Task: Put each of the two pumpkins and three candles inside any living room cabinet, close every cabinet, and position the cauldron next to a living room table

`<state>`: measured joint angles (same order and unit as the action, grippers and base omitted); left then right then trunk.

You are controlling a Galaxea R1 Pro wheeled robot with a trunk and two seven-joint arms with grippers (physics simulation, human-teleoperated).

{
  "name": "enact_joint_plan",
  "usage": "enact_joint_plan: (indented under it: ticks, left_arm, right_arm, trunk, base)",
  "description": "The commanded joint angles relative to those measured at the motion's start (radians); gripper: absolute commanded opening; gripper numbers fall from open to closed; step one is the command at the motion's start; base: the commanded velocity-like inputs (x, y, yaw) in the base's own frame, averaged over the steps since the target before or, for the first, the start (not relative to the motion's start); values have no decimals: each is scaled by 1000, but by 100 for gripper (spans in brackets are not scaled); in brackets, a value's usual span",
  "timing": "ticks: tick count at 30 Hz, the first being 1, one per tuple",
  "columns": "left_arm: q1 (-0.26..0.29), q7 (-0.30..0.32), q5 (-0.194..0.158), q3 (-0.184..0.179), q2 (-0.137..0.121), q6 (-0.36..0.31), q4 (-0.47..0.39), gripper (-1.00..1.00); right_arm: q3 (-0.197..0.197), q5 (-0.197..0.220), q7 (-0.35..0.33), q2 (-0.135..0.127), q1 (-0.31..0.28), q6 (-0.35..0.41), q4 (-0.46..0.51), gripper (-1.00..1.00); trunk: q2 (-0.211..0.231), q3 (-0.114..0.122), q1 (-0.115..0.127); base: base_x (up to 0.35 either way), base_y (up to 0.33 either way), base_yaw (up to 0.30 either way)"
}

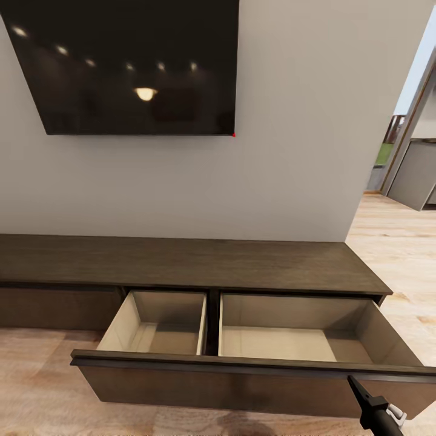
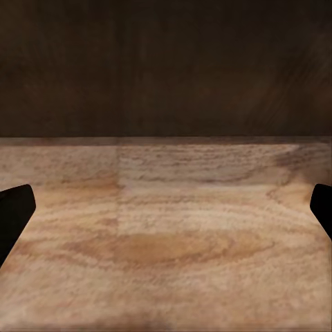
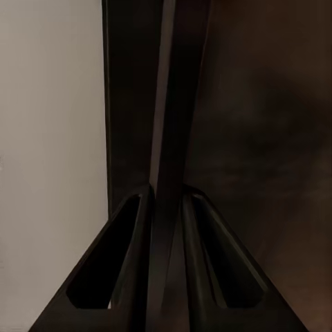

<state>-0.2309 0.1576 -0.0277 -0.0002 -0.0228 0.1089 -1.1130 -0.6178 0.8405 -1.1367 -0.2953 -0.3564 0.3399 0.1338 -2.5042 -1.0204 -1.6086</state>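
While your head view faces the wall, the items log as follows.

Cabinet [image 1: 194, 266]: long, low, dark-brown; it spans the middle band of the frame, its top bare. One wide drawer [image 1: 254, 369] stands pulled out toward you at lower centre, with two pale beige compartments side by side, a narrower one on the left and a wider one on the right, split by a dark divider. You can see both compartment floors, and nothing lies on them.

Right gripper [image 1: 354, 383]: lower right of the head view, black, its tip at the top edge of the drawer front. In your right wrist view the two fingers [image 3: 131, 263] close on a thin dark upright edge of the drawer front between them, so the jaws are narrow and pinching that lip [image 3: 168, 173].

Left gripper [image 2: 166, 207]: in your left wrist view only the two black fingertips [image 2: 14, 214] show, one at each side edge of the frame, so the jaws stand wide with nothing between them. Beyond them lies the light wood floor [image 2: 166, 242], and past it a dark-brown cabinet face.

Screen [image 1: 130, 63]: large, black, wall-mounted, upper left, reflecting ceiling lights.

Doorway [image 1: 406, 157]: right edge, opening onto another room.
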Motion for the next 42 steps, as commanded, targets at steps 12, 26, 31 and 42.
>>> enact_joint_plan:
  ticks: [12,26,31,42]
  left_arm:
    - [0,3,-3,0,0,2,-1,100]
    - [0,4,-3,0,0,2,-1,100]
    - [0,4,-3,0,0,2,-1,100]
    - [0,3,-3,0,0,2,-1,100]
  right_arm:
    - [-12,11,12,-2,0,8,-2,-100]
    - [-5,12,14,-2,0,8,-2,-100]
    - [-5,12,14,-2,0,8,-2,-100]
    - [-5,12,14,-2,0,8,-2,100]
  trunk:
    - [0,-1,0]
    - [0,-1,0]
    - [0,-1,0]
    - [0,-1,0]
  base:
    - [-3,0,0]
    - [-52,0,0]
    - [-7,0,0]
    - [0,0,0]
